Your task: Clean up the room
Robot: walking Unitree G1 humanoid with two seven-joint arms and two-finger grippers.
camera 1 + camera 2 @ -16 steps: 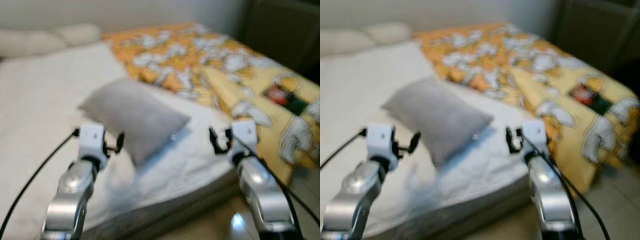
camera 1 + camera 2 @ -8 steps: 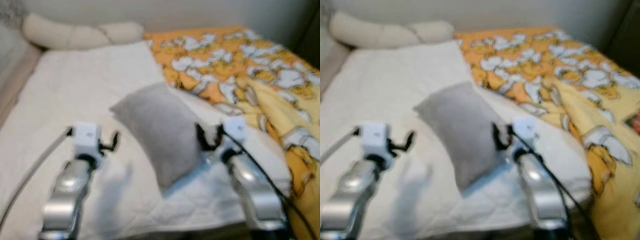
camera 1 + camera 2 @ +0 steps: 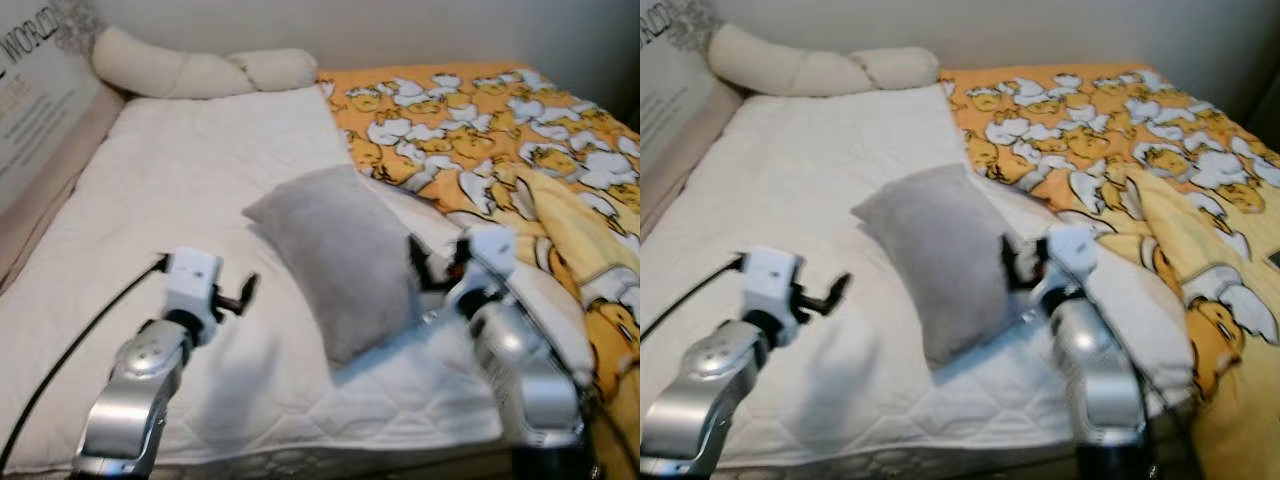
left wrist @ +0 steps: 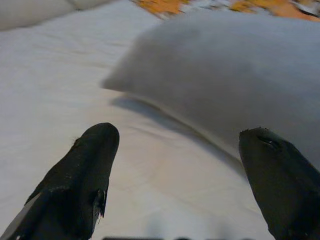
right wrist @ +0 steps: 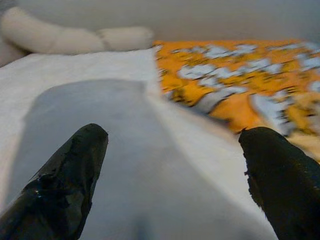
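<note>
— Head views: what is there?
— Bed [image 3: 180,200] with a white cover. A grey pillow [image 3: 335,255] lies mid-bed, an orange duck-print quilt [image 3: 480,130] on my right, a cream bolster [image 3: 190,70] at the head. My left gripper [image 3: 240,293] hovers left of the pillow; my right gripper [image 3: 425,268] sits at the pillow's right edge.
— Left wrist view?
— My fingers [image 4: 82,180] spread wide above the sheet, the pillow just ahead.
— Right wrist view?
— My fingers [image 5: 65,180] spread wide over the pillow, quilt beyond.
</note>
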